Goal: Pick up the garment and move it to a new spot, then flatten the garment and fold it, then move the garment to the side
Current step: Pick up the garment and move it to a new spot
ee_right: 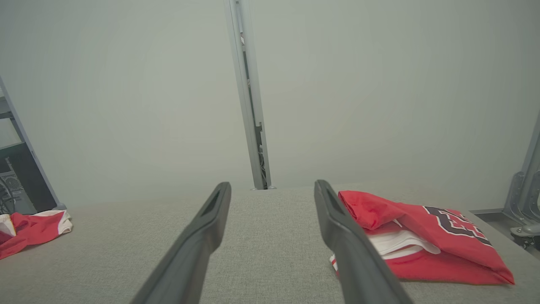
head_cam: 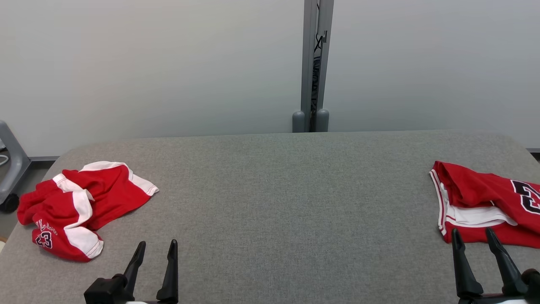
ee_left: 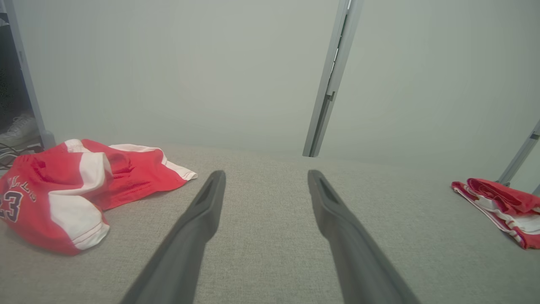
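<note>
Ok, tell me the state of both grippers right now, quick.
Left gripper: open, holding nothing.
Right gripper: open, holding nothing.

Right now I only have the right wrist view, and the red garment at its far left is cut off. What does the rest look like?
Observer: The crumpled garment lies bunched by the left edge of the grey table, red with white panels, a dark 23 on its near end.
Operator: Where's the left hand?
Observer: The left hand is open, to the garment's right and nearer the robot, not touching it.
</note>
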Motion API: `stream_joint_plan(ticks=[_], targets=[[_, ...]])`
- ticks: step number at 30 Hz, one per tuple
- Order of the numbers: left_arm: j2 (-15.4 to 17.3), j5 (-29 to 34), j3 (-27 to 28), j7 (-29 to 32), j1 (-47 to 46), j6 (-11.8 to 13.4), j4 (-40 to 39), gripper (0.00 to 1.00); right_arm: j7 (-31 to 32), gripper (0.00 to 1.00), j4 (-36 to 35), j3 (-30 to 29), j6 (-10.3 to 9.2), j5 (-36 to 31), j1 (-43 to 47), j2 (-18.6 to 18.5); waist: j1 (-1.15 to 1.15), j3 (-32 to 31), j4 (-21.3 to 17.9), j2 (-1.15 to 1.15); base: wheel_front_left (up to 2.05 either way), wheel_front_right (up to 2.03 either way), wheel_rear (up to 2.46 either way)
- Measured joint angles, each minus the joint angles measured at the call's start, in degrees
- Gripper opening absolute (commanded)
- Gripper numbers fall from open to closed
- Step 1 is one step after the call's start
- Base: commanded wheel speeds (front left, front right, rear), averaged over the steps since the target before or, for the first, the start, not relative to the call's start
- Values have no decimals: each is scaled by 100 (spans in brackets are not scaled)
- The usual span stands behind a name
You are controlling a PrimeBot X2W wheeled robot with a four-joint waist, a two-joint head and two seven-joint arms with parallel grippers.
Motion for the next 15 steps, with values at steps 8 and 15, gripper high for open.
stream_joint_plan(ticks=[8, 15], targets=[[-33, 88, 96, 0, -36, -81, 79, 100, -1, 100, -3, 35, 0, -14, 0, 41, 0, 2, 173, 0, 0, 0, 0], [-34, 172, 132, -1, -116, -100, 152, 100, 0, 100, 22, 99, 0, 12, -9, 115, 0, -18, 540, 0, 0, 0, 0]])
